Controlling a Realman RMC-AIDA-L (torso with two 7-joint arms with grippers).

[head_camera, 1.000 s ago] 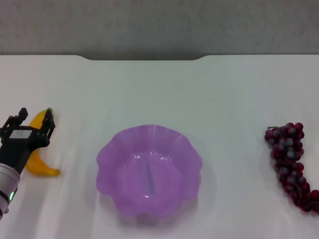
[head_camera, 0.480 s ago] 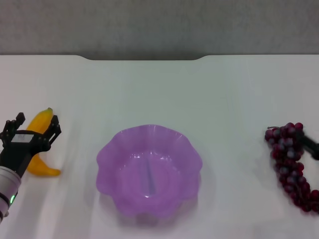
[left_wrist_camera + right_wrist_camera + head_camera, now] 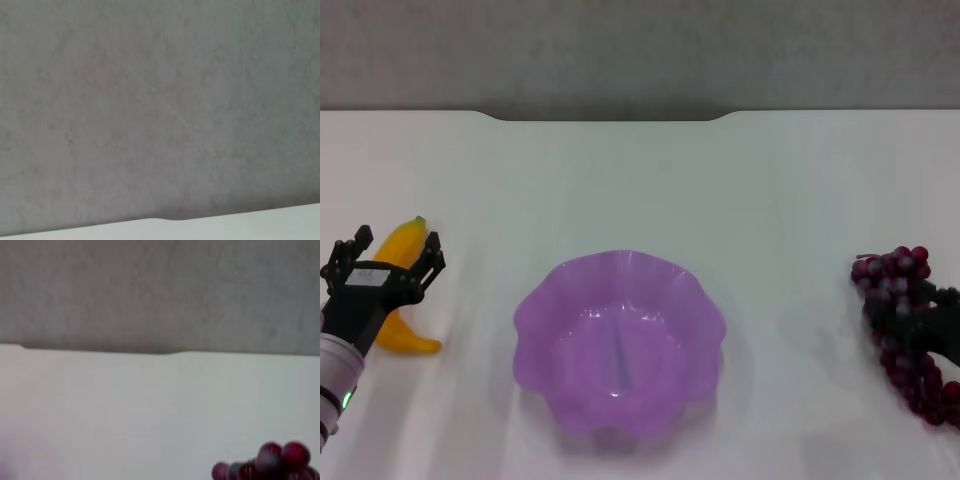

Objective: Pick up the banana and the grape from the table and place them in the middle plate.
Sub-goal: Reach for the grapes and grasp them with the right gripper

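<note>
Hand positions come first, one at each side of the white desk (image 3: 640, 180). The left hand (image 3: 383, 258) sits at the left, its two dark fingers spread wide to either side of the banana (image 3: 398, 290). The banana lies flat on the desk, its greenish tip pointing toward the far side and its curved body running back under the hand. Contact between fingers and banana cannot be confirmed. The right hand (image 3: 925, 325) appears at the right as a dark, blurred shape over the middle of the grape (image 3: 905, 330); its fingers are spread. The grape bunch lies on the desk at the right edge, stem end toward the far side. In the right wrist view, a few grapes (image 3: 272, 462) show at the frame's edge. The middle plate (image 3: 620, 275), purple and translucent with a scalloped rim, stands between the two fruits, well apart from each. Beyond it, the desk's notched far edge meets a grey wall (image 3: 640, 50).
</note>
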